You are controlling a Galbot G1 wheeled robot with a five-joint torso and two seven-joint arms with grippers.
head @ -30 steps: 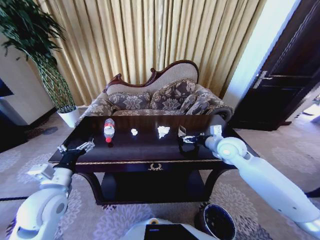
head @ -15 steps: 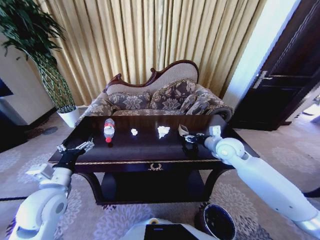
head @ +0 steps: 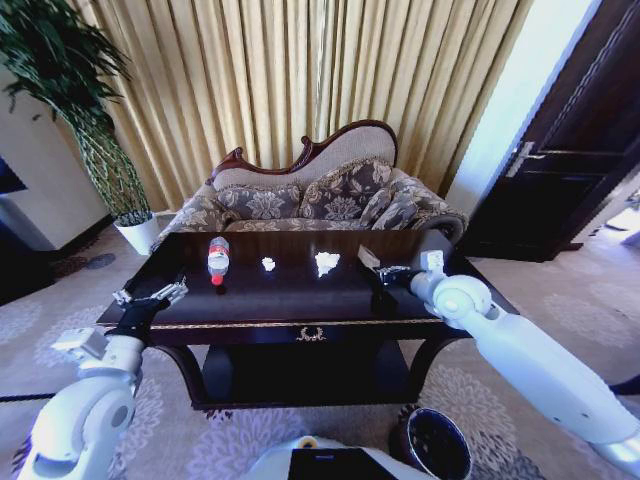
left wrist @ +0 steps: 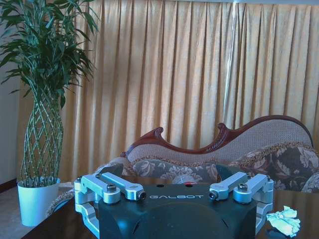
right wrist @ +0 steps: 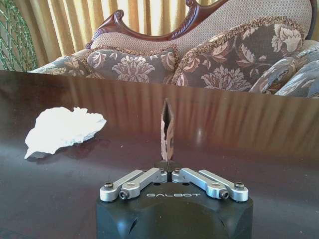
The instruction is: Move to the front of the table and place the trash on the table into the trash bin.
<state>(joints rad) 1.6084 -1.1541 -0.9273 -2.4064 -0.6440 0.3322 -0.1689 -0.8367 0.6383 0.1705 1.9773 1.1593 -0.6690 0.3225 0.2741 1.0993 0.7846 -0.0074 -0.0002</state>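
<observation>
Right claw [right wrist: 170, 172] is clamped on a thin brown scrap [right wrist: 167, 130], not yet lifted off the bench [head: 290, 295], its arm stretched forward. Left claw [left wrist: 175, 193] hovers at the bench's left corner, fingers apart. Near the sofa-side edge lie the bottle [head: 218, 259] and two paper wads [head: 327, 263]. Only part of the bin [head: 436, 445] shows, on the floor below the bench.

Gold curtains [head: 300, 80] behind a floral sofa [head: 320, 195], patterned carpet [head: 560, 300].

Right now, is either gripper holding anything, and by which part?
The right gripper pinches a small brown cardboard-like scrap by its lower edge, still on the table. The left gripper is open, holding nothing.
</observation>
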